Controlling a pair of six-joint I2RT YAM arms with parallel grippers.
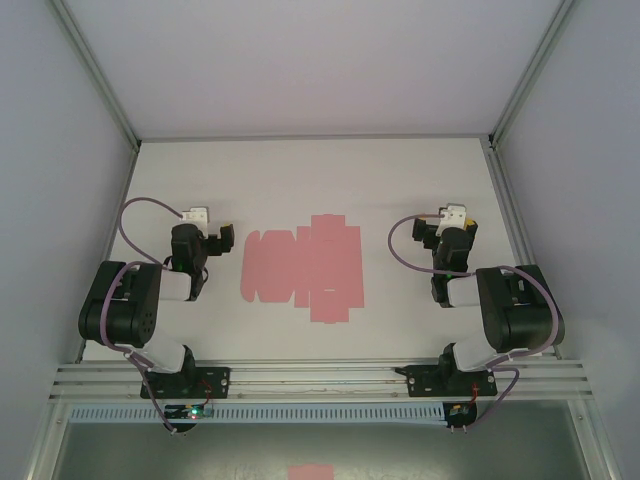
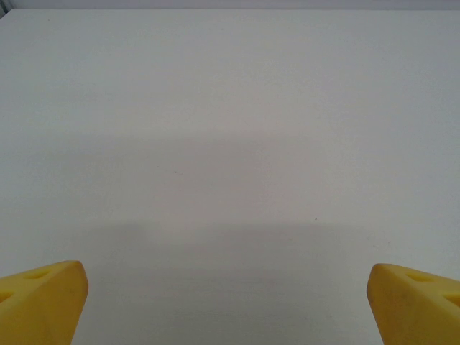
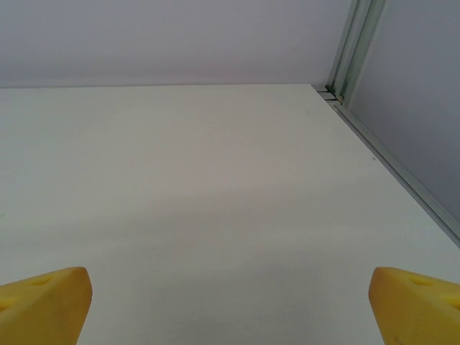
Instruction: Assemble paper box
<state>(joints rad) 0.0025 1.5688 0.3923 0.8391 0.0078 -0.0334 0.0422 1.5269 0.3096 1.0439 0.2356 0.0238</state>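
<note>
Paper box: a flat, die-cut sheet of thin pink card [image 1: 302,268] lies unfolded at the middle of the white table [image 1: 300,170], between the two arms.
Long axis: the sheet's broad body runs left to right across the table, with shorter flaps jutting toward the far and near edges.
Left gripper [image 1: 205,238]: released, its yellow fingertips [image 2: 43,300] spread wide over bare table, holding nothing; it points toward the far edge, and the sheet lies just beside it, to its right.
Right gripper [image 1: 447,232]: also released and empty, pointing the same way; the sheet lies to its left, with a clear gap of table between.
Nearer arm: the left, by the overhead view.
Judgement: either claw must swing inward before it reaches card; no fold is begun.
</note>
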